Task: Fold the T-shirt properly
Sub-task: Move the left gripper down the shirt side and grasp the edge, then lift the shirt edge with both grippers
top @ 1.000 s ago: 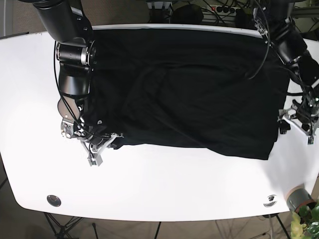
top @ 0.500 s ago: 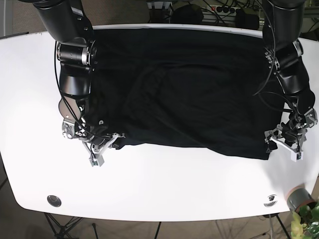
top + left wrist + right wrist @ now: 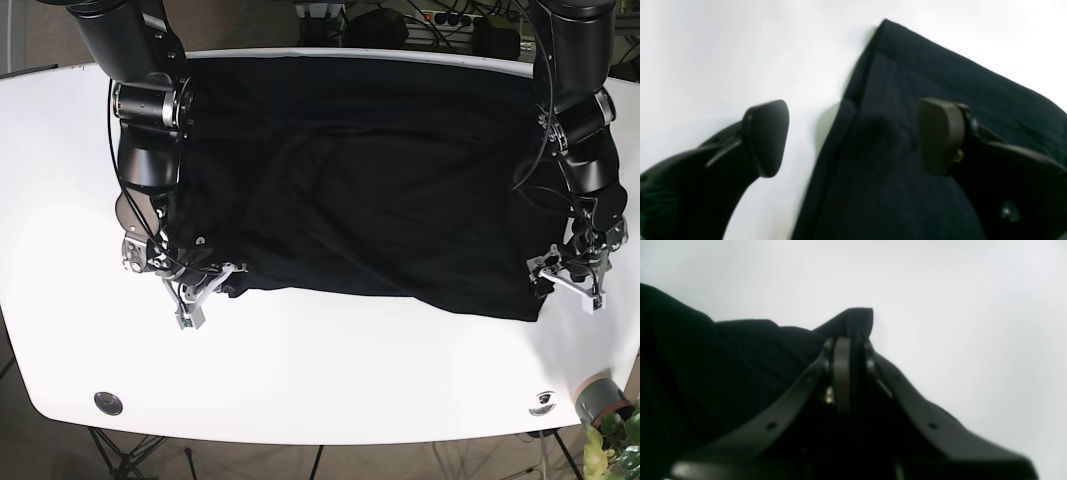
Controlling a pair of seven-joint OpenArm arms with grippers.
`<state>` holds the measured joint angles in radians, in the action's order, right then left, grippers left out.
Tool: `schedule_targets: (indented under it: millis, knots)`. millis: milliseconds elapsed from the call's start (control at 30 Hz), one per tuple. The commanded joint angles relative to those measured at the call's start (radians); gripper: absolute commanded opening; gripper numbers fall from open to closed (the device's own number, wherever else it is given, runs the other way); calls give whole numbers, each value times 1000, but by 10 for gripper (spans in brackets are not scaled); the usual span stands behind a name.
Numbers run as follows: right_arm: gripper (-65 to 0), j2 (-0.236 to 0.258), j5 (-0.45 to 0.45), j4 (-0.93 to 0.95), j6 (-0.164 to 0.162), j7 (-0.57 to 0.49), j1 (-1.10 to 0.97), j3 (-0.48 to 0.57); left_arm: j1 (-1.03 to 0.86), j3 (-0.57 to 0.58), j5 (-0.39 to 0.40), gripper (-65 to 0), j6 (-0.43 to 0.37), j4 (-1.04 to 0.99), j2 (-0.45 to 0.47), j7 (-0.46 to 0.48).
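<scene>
black cotton t-shirt (image 3: pixel 380 180) lies spread over the far half of the white bench (image 3: pixel 330 370), rumpled w/ ridges near the middle; near hem runs left to right, sagging lower toward the base view's right corner.

right gripper (image 3: pixel 848 350) is clenched on the t-shirt's near corner at base-view left; a small peak of cloth pokes up past the closed fingertips, so the bite looks thin but real.

left gripper (image 3: pixel 853 136) is released, jaws spread wide and straddling the other near corner: one finger (image 3: pixel 766 136) over bare bench, the other over cloth, w/ the doubled hem edge running between them.

step in hand, as i read it: close the left on that corner so both near corners can lift together for the fold.

to do it well: drop till the pads reach bench level, close squarely across the hem, catch all layers, not just the top. check grip depth roughly matches the right side's, else the fold line will skew. lift both evenly.
</scene>
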<state>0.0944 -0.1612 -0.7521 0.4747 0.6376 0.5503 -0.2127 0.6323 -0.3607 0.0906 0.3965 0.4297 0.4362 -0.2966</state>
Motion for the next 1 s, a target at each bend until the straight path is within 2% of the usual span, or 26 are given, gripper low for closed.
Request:
schedule_targets:
  millis: [0,133,367,467,567,667,700,900,967]
  knots:
    - [-606,6,-8,-19,6,-8,34,-1,28,-1,15,-89,6,11,11,20]
    - [-606,6,-8,-19,6,-8,32,-1,24,-1,16,-93,57,-42,-12,20]
    - [-606,6,-8,-19,6,-8,34,-1,24,-1,18,-186,80,-87,-33,23]
    - [-606,6,-8,-19,8,-8,37,-1,24,-2,18,-257,80,-87,-37,26]
    - [-607,8,-8,-19,8,-8,38,0,24,-11,19,-407,75,-79,-37,50]
    - [-607,18,-8,-24,8,-8,44,2,11,-50,19,-617,75,-30,-38,132]
    - [-607,20,-8,-31,8,-8,50,2,-4,-60,19,-650,77,-18,-38,142]
    - [-607,20,-1,-149,5,0,46,5,-50,-77,18,-650,83,119,-44,113]
    - [-607,20,-1,-197,5,38,47,5,-71,-79,19,-650,111,179,-47,67]
